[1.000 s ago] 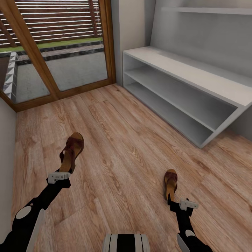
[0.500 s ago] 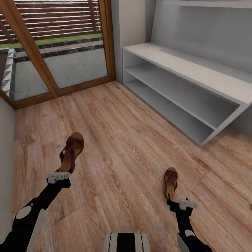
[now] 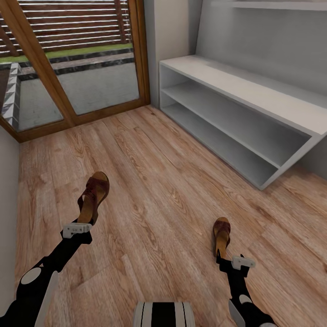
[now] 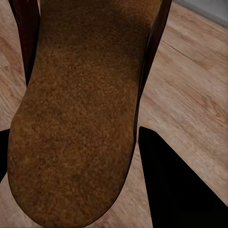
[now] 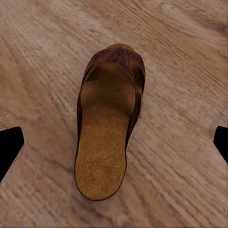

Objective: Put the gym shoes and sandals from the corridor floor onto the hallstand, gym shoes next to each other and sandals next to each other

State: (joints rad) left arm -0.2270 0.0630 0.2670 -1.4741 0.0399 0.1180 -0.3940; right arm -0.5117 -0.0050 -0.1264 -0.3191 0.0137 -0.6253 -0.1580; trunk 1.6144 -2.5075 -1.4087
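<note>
one of two sandals lies on the floor [image 3: 154,181]: left sandal [image 4: 80,114] heel is gripped off the floor between the left jaws; right sandal [image 5: 110,118] lies ahead of the spread right jaws, apart.

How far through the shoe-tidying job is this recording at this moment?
Early. Nothing is on the hallstand; its top and both tiers are bare. In hand: the left tool has the heel of one sandal between its fingers, while the right tool hovers open behind the other sandal, not touching it. Both sandals still need racking side by side, then the gym shoes.
</note>
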